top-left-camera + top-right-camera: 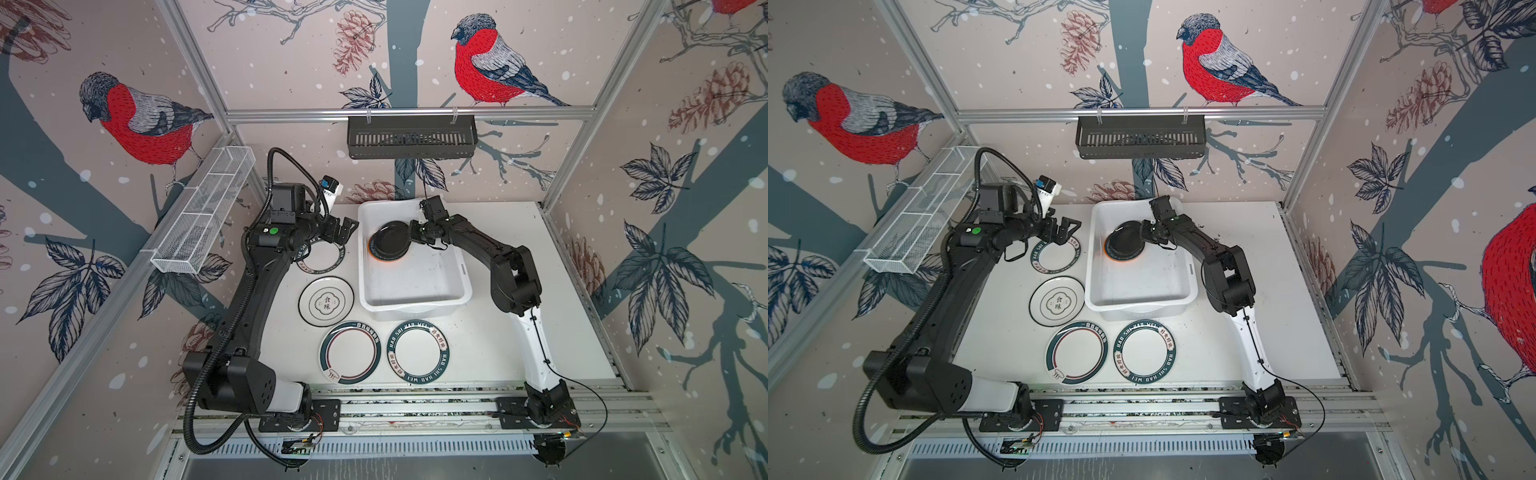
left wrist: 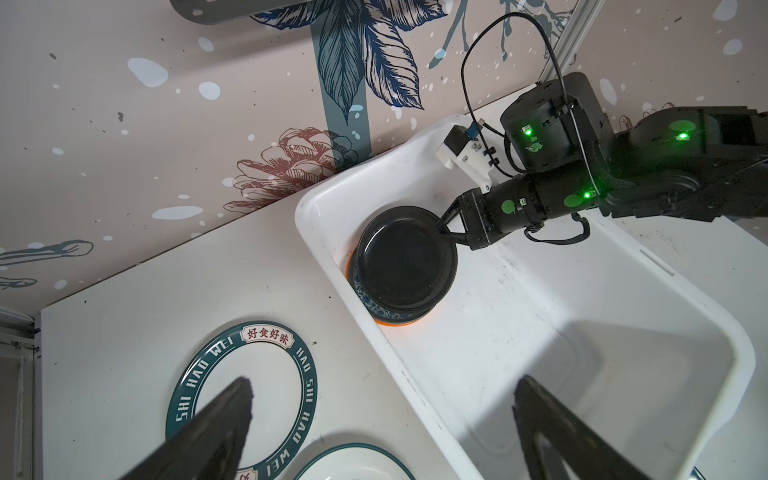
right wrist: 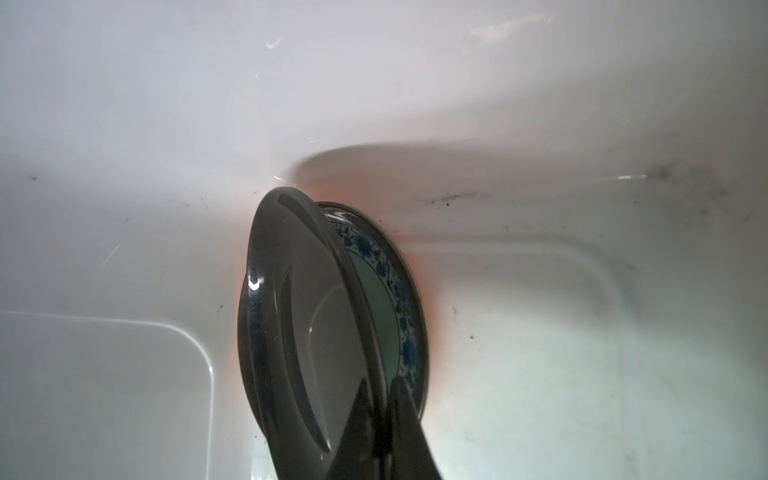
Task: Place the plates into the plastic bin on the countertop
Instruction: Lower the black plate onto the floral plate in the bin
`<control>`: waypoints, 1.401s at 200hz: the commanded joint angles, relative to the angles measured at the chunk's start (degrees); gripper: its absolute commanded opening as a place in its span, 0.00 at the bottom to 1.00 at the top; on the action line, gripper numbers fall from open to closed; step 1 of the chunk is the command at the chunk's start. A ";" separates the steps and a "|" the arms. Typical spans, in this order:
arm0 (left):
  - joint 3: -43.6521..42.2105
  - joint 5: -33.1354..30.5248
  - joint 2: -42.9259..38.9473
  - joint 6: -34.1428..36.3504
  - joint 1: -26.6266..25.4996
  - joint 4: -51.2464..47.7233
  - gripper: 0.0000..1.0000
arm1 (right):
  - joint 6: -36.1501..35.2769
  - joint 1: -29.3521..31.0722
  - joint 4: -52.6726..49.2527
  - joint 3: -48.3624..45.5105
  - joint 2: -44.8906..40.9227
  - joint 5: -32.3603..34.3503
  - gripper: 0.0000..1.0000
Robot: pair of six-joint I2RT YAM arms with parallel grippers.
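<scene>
I had both top views looking steeply down from high at the front over the whole countertop (image 1: pixel 478 353), the plastic bin (image 1: pixel 415 278) mid-frame, while the left wrist camera faced that bin from nearby and the right one peered close inside it.

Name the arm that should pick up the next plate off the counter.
Probably left. The left gripper is open above the lettered plate beside the bin; the right gripper is shut on the black plate inside the bin.
</scene>
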 commanded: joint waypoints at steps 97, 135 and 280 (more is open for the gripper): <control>3.61 1.20 3.08 1.94 0.09 -1.81 0.97 | 0.80 -0.02 -3.39 3.12 3.16 -1.61 0.14; 3.61 0.87 2.92 2.56 0.17 -2.08 0.97 | 0.62 0.00 -4.79 4.77 3.86 -1.23 0.25; 3.92 1.83 3.78 2.65 0.40 -1.82 0.97 | -0.33 0.14 -7.21 5.30 3.59 1.35 0.24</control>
